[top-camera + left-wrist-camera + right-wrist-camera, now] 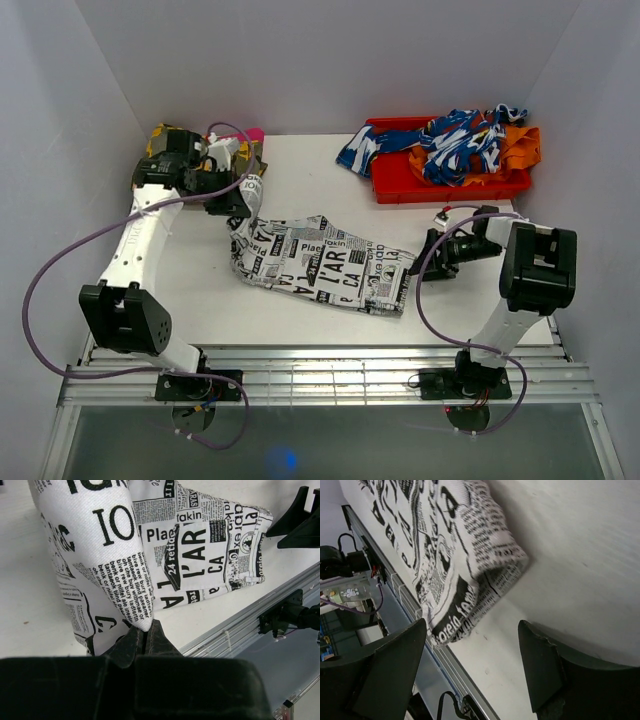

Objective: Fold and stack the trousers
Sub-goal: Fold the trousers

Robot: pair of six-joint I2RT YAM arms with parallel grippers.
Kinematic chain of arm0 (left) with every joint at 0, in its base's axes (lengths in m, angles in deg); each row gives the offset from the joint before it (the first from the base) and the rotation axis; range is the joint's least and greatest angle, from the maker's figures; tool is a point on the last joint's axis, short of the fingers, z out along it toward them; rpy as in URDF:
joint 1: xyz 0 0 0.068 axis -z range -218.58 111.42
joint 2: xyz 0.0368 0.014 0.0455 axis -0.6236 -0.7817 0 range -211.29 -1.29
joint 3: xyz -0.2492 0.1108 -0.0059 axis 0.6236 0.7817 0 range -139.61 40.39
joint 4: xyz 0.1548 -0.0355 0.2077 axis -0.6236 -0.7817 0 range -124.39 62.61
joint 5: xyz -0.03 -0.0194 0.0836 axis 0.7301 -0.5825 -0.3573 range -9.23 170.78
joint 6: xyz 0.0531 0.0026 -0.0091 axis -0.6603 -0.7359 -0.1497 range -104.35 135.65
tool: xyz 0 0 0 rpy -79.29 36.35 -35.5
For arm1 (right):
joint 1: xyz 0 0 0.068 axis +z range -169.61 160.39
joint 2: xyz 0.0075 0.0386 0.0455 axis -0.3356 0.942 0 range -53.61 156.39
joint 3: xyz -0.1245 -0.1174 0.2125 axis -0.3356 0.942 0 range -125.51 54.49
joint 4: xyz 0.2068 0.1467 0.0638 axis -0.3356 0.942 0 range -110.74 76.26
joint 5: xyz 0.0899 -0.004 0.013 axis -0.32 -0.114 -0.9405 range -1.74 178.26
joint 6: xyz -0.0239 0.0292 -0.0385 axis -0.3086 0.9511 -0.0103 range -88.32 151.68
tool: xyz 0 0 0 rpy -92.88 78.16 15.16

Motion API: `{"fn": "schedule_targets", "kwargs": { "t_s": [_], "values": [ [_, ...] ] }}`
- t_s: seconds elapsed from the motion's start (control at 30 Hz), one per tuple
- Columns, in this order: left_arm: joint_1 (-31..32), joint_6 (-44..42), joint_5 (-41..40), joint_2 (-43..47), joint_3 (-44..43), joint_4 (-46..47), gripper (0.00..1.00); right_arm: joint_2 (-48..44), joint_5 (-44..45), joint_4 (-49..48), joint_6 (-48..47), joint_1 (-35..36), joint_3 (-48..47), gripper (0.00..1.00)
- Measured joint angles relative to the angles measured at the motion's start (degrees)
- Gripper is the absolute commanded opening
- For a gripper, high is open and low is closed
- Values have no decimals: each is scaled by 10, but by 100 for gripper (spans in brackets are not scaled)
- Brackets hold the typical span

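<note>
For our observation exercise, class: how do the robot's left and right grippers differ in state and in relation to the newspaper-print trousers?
The left gripper is shut; the right gripper is open. The left gripper pinches the trousers at their left end; the right gripper holds nothing and faces their right end. Both are black, but only the right one is low over the table.

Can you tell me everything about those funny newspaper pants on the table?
The trousers are white, woven-looking cloth printed all over with black newspaper words and headlines. They lie rumpled across the white table, from back left to front right. The left gripper has its jaws shut on one end, holding it up off the table. The other end lies flat just ahead of the right gripper, whose open jaws are not touching it.
</note>
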Motion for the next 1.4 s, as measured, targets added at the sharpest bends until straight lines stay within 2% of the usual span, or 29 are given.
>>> {"fn": "schedule_targets", "kwargs": {
  "t_s": [0.13,0.2,0.33,0.4,0.43,0.53,0.93,1.2,1.4],
  "values": [
    [80,60,-54,-9,-17,5,0,16,-29,-34,22,50,5,73],
    [112,84,-76,-19,-25,10,0,36,-45,-43,30,67,5,66],
    [186,127,-124,-52,-26,33,0,77,-65,-54,43,76,0,39],
    [225,145,-144,-71,-26,44,0,90,-66,-59,46,78,-2,30],
    [243,154,-152,-80,-26,51,0,94,-66,-61,47,78,-2,21],
    [290,176,-162,-104,-26,67,0,95,-68,-64,48,79,-2,8],
    [413,259,-161,-170,-38,139,0,95,-84,-66,50,82,-2,8],
    [447,296,-161,-252,-75,164,0,95,-94,-67,54,82,-2,8],
    [460,314,-162,-279,-106,170,0,95,-96,-70,56,85,0,8]
  ]
}}
